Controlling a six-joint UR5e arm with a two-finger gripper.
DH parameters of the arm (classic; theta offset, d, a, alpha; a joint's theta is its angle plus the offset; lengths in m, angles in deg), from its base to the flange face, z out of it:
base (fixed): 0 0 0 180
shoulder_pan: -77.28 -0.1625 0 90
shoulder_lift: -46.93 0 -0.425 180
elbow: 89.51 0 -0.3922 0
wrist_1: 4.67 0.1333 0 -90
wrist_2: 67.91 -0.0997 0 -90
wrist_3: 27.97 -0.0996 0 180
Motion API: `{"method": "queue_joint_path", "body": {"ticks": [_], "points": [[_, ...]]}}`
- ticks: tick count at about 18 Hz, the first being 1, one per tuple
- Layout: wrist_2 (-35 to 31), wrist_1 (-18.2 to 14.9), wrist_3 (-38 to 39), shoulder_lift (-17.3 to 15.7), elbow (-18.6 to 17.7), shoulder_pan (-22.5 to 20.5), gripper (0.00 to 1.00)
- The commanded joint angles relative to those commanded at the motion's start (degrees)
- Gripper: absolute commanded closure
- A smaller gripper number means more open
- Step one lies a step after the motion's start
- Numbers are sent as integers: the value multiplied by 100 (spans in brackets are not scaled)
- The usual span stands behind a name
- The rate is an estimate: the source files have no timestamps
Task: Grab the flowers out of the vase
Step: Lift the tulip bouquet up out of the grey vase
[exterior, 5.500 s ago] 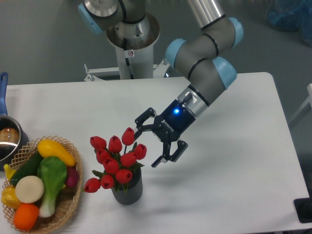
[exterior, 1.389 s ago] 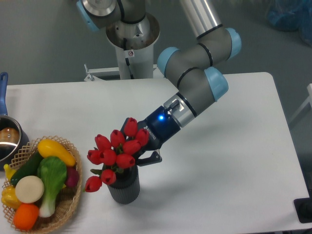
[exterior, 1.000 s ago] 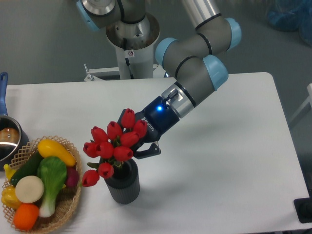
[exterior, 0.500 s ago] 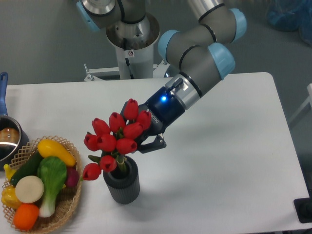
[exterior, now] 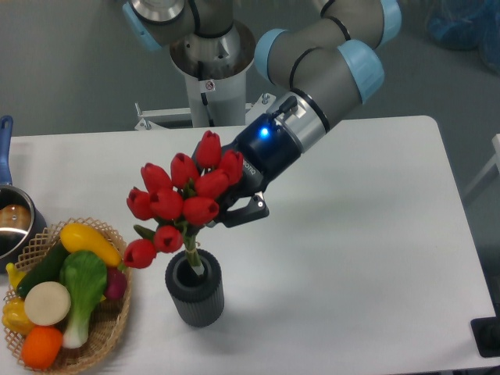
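The flowers (exterior: pixel 183 199), a bunch of red tulip buds with green stems, are raised above the vase (exterior: pixel 194 288), a dark grey ribbed cylinder near the table's front. Only the lower stem ends still reach into the vase's mouth. My gripper (exterior: pixel 231 209) is shut on the bunch from the right, just behind the buds. The buds hide most of its fingers; one dark finger (exterior: pixel 248 216) shows at the lower right of the bunch.
A wicker basket (exterior: pixel 109 328) with vegetables stands at the front left, close to the vase. A pot (exterior: pixel 14 223) with a blue handle sits at the left edge. The robot's base column (exterior: pixel 211 70) stands behind the table.
My gripper has closed on the flowers and lifted them up and slightly back. The stems have slid most of the way out of the vase, which has stayed in place.
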Motion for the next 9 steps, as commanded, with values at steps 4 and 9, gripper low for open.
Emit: {"method": "queue_joint_path", "body": {"ticks": [4,9], "points": [[97,0,483,-70,316,18,64],[88,0,721,-88,475,0,64]]}}
